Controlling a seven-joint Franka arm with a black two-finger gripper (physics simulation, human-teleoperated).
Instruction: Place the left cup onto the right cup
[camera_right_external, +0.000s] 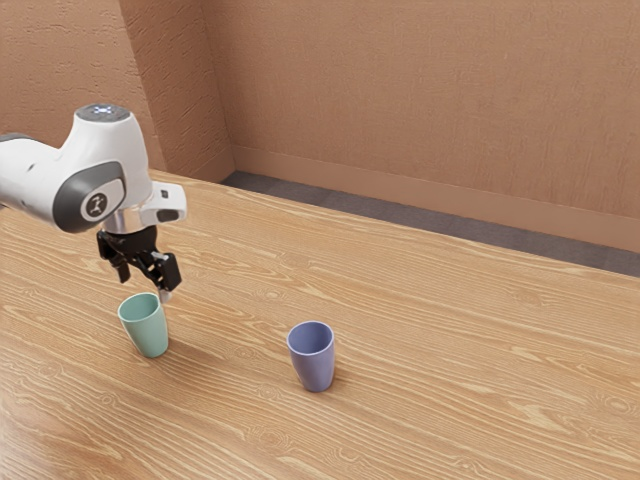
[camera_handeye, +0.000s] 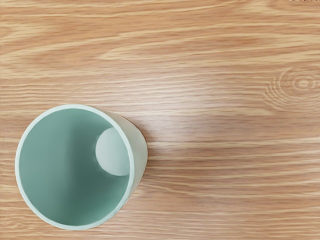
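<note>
A green cup (camera_right_external: 145, 325) stands upright on the wooden table at the exterior view's left. A blue-purple cup (camera_right_external: 312, 355) stands upright to its right, about three cup widths away. My gripper (camera_right_external: 160, 291) hovers just above the green cup's rim, toward its far side, with nothing between its fingers. In the wrist view I look straight down into the green cup (camera_handeye: 75, 167), whose open mouth and pale floor lie just under my hand.
The wooden table (camera_right_external: 450, 330) stretches wide to the exterior view's right and front. Brown walls and a strip of grey floor (camera_right_external: 420, 215) lie beyond its far edge.
</note>
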